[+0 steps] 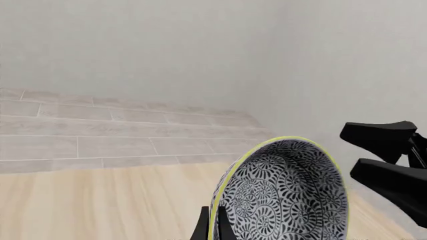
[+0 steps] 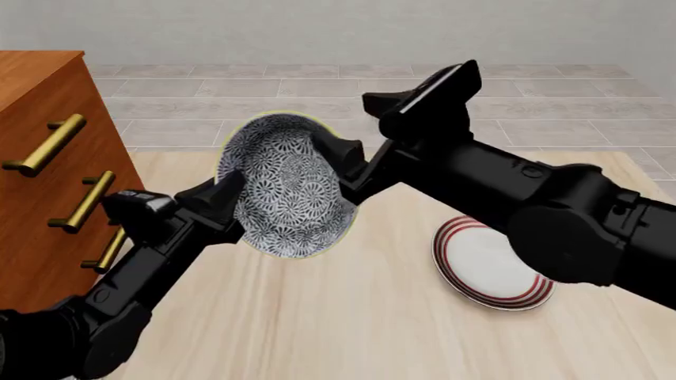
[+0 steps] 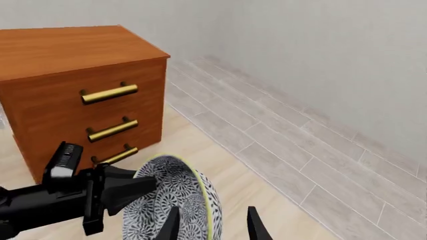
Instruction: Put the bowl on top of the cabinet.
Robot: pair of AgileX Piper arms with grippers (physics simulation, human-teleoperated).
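Observation:
The black-and-white patterned bowl [image 2: 285, 190] is held up in the air on its side, above the table and to the right of the cabinet [image 2: 43, 158]. My left gripper [image 2: 227, 198] is shut on the bowl's left rim; in the left wrist view its fingers [image 1: 202, 227] pinch the pale rim of the bowl [image 1: 287, 195]. My right gripper [image 2: 343, 162] is at the bowl's opposite, right edge. Its fingers [image 3: 255, 225] stand open and wide apart on either side of the bowl [image 3: 180, 200] rim. The cabinet [image 3: 80, 65] top is bare.
A flat white plate with red rings [image 2: 491, 265] lies on the wooden table [image 2: 349, 332] to the right, under the right arm. The cabinet's brass handles [image 2: 47, 146] face the bowl. Tiled floor and a pale wall lie beyond.

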